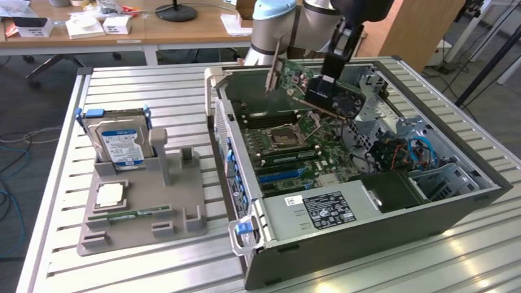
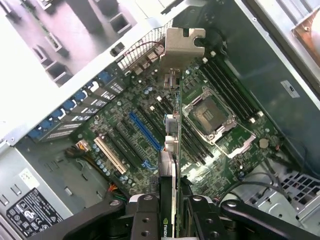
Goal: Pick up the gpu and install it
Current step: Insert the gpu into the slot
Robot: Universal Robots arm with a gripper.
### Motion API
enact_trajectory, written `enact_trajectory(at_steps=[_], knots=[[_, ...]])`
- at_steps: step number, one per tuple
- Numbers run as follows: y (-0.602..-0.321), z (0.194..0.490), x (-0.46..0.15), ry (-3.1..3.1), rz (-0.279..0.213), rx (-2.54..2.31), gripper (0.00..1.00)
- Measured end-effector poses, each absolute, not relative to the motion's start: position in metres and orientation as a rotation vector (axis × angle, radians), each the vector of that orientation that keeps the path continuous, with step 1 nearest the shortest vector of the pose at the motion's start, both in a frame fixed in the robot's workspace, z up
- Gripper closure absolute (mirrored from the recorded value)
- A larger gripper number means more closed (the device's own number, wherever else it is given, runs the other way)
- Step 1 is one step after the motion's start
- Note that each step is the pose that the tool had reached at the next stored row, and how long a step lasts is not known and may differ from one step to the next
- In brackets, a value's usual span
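An open computer case (image 1: 366, 244) lies on a slatted metal bench (image 1: 146, 85) at lower centre of the exterior view, with its labelled power supply (image 1: 321, 210) nearest. At left, a grey tray (image 1: 138, 201) holds a hard drive (image 1: 118, 143). Further back lies the motherboard (image 1: 285, 140). Above it, at upper centre, the hand (image 1: 326, 82) is partly closed, clamping the gpu (image 1: 321, 94), which is tilted over the case. The wrist view shows the card edge-on between the fingers (image 2: 145, 215).
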State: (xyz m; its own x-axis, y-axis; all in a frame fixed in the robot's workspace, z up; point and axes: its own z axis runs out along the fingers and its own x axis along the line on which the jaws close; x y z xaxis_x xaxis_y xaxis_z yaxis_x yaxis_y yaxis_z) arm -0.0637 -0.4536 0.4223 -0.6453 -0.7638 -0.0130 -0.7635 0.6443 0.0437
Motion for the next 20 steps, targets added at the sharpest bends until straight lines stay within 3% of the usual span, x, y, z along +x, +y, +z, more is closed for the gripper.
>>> enact_trajectory(at_steps=[20], knots=[[-0.4536, 0.4212, -0.0637, -2.643, -0.069, 1.675, 0.74]])
